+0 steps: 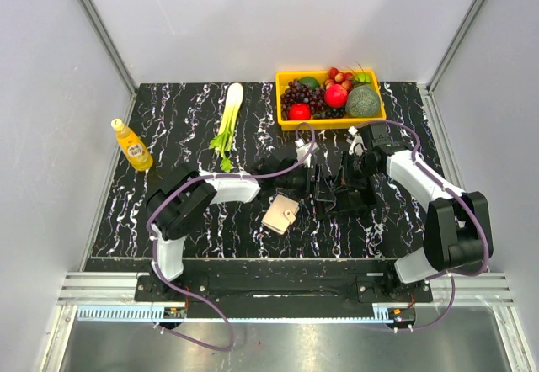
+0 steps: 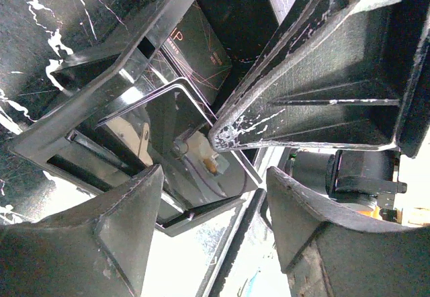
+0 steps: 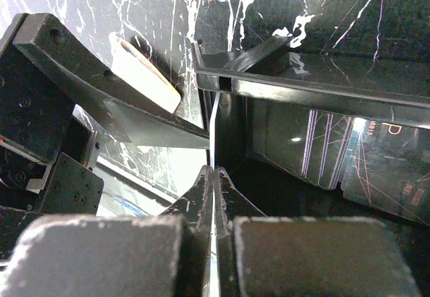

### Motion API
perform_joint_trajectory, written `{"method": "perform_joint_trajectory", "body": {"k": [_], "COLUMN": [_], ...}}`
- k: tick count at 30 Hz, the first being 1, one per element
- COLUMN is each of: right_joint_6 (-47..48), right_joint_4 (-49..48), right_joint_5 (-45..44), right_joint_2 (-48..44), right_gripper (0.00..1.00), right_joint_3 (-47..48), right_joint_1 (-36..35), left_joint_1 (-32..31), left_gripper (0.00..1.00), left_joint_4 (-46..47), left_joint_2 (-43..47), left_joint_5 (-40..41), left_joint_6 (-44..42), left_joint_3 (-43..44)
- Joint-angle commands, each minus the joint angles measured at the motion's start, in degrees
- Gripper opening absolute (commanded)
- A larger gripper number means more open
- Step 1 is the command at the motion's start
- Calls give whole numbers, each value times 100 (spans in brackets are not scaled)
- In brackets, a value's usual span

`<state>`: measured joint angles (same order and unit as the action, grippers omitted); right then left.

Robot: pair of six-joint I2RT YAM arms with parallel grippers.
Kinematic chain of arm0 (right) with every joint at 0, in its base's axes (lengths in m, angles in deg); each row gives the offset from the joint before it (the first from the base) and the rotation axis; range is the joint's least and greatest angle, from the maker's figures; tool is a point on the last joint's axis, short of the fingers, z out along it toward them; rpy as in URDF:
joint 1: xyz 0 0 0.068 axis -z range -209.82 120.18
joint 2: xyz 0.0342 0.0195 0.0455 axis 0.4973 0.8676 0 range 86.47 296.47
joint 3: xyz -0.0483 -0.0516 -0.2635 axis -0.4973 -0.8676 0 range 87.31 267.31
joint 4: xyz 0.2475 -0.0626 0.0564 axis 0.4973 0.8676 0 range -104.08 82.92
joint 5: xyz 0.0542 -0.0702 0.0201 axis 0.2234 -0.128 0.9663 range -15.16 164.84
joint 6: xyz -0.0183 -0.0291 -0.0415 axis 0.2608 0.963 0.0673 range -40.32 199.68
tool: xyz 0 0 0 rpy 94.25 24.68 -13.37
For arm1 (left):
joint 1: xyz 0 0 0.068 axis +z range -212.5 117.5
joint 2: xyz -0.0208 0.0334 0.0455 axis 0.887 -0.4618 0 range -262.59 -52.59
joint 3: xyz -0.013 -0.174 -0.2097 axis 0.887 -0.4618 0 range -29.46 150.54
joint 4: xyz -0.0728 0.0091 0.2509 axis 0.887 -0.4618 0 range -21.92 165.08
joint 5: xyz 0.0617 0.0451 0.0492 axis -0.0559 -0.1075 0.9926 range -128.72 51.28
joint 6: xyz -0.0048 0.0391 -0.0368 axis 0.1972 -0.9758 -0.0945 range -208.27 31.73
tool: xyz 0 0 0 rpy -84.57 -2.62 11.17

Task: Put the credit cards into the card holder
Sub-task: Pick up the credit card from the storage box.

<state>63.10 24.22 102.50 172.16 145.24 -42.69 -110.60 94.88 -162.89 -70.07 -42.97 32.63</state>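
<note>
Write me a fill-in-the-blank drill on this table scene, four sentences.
1. The right gripper is ___ on a thin card seen edge-on.
2. The yellow plastic tray at the table's far side holds ___.
3. The tan folding card holder lies on the table, held by ___ gripper.
4. The yellow bottle stands on the ___ arm's side.

Missing words: shut; fruit; neither; left.
</note>
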Motion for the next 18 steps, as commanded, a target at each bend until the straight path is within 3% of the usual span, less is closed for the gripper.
{"method": "perform_joint_trajectory", "body": {"k": [1,18], "right_joint_6": [-82,-109], "right_joint_4": [-113,-113], "right_joint_5": [-156,-147], "right_joint_2": [0,-96], "right_gripper": [0,0], "right_joint_3": [166,201], "right_joint_1": [-50,-50], "left_joint_1": [-24,-16], "left_gripper": [66,64], "left_joint_4": [297,-10], "left_joint_2": [158,158], "left_joint_5": [112,270], "left_joint_6": [-12,-153], "left_joint_3": [-65,146]}}
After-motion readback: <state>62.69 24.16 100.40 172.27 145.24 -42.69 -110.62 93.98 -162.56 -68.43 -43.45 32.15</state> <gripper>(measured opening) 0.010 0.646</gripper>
